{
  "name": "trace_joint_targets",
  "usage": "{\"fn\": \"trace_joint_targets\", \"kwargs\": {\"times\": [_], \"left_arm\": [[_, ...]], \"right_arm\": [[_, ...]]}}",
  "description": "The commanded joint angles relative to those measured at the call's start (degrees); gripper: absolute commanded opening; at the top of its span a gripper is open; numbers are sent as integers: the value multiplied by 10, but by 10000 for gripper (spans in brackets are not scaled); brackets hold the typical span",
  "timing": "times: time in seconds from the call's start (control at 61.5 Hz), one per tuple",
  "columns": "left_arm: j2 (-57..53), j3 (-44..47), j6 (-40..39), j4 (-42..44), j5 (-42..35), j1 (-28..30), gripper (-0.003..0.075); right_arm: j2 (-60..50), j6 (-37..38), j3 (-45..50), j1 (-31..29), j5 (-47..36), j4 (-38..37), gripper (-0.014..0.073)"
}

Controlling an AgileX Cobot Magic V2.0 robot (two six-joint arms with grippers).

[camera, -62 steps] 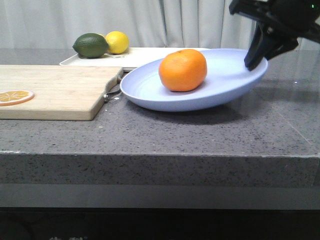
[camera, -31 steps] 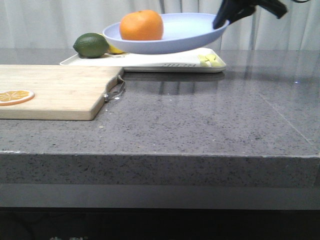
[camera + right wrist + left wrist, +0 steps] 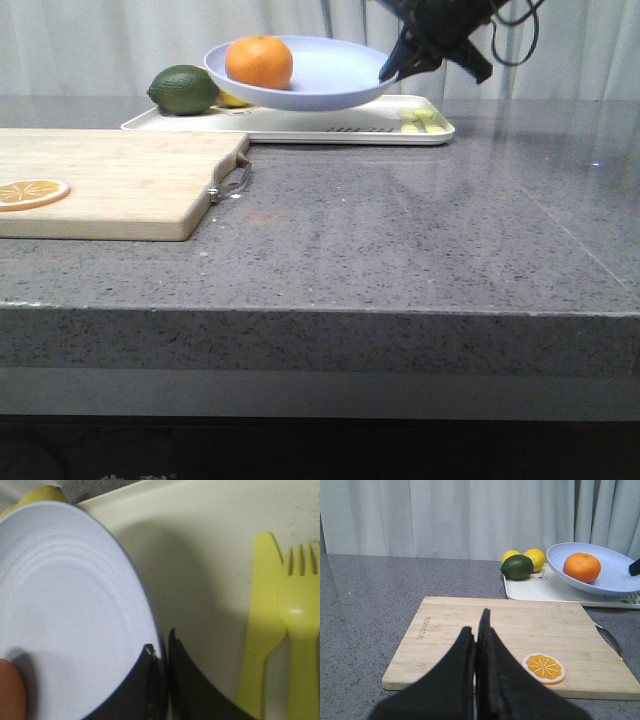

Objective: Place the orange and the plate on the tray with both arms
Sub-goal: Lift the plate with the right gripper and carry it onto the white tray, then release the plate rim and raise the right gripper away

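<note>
The pale lavender-blue plate is held over the cream-white tray at the back of the counter, with the orange lying in its left part. My right gripper is shut on the plate's right rim. In the right wrist view its jaws pinch the plate's edge over the tray's floor; a bit of the orange shows. My left gripper is shut and empty over the wooden cutting board. The plate and orange also show in the left wrist view.
A green avocado and a yellow lemon lie at the tray's left end. A yellow plastic knife and fork lie at its right end. An orange slice lies on the cutting board, whose metal handle points right.
My right gripper has carried the plate with the orange up off the counter, back and left over the tray, then lower towards it. The orange has slid towards the plate's left part.
</note>
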Motion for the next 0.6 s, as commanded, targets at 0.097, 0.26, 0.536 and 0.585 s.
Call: {"fn": "trace_joint_targets", "kwargs": {"times": [0.097, 0.26, 0.536, 0.585], "left_arm": [[7, -14, -2, 1, -50, 2, -18], [7, -14, -2, 1, -50, 2, -18], [7, -14, -2, 1, -50, 2, -18], [7, -14, -2, 1, -50, 2, -18]], "right_arm": [[-13, 12, -34, -3, -59, 40, -60], [-6, 10, -34, -1, -63, 40, -46], [-6, 10, -34, -1, -57, 40, 220], [-6, 10, -34, -1, -53, 40, 267]]}}
